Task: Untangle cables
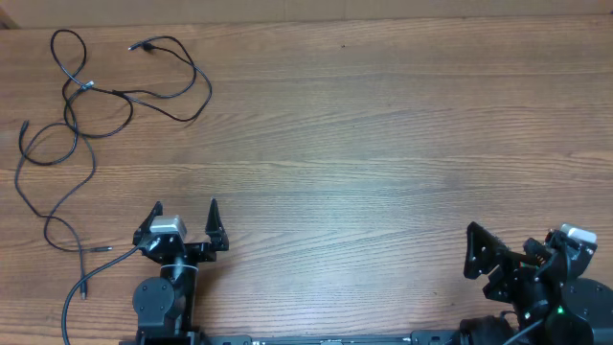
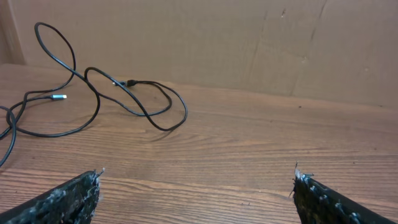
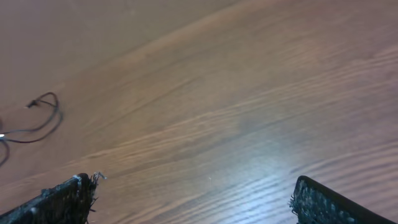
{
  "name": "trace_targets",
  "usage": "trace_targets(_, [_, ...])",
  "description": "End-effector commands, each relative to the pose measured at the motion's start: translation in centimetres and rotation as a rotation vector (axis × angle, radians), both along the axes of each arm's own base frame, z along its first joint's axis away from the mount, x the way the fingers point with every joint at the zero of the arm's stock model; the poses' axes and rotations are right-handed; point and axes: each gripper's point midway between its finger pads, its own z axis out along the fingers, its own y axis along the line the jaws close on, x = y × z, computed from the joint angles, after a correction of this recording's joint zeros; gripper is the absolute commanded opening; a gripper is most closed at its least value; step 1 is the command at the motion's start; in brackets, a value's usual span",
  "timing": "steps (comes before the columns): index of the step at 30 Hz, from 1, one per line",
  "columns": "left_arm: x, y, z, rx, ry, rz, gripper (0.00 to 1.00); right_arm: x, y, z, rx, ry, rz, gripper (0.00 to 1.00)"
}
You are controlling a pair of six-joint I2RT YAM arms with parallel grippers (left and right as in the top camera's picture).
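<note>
Looking for labels, you get no readable writing anywhere. Wood-grain table, brown cardboard wall behind. Cables lie tangled in loose loops at your far left, well apart from both arms. Left gripper released, jaws wide; right gripper released too.

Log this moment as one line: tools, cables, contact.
left tool: open, empty | right tool: open, empty | cables: tangled, far-left of table | contact: none
</note>
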Motion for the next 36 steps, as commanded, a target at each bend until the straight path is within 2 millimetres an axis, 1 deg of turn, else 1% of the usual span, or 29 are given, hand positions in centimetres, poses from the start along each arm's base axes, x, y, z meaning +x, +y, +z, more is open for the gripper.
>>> trace_targets(1, [0.0, 0.1, -0.1, 0.017, -0.005, 0.001, 1.00, 0.3, 0.8, 0.6, 0.029, -0.037, 0.040, 1.00])
trace_targets(4, [0.0, 0.1, -0.1, 0.017, -0.005, 0.001, 1.00, 0.6, 1.2, 1.2, 0.039, -0.062, 0.056, 1.00])
trace_targets(32, [0.0, 0.1, -0.1, 0.017, -0.005, 0.001, 1.00, 0.5, 1.3, 1.0, 0.041, -0.053, 0.061, 1.00])
trace_targets(36, [0.0, 0.1, -0.1, 0.017, -0.005, 0.001, 0.99, 0.6, 1.3, 1.6, 0.042, -0.084, 0.061, 1.00])
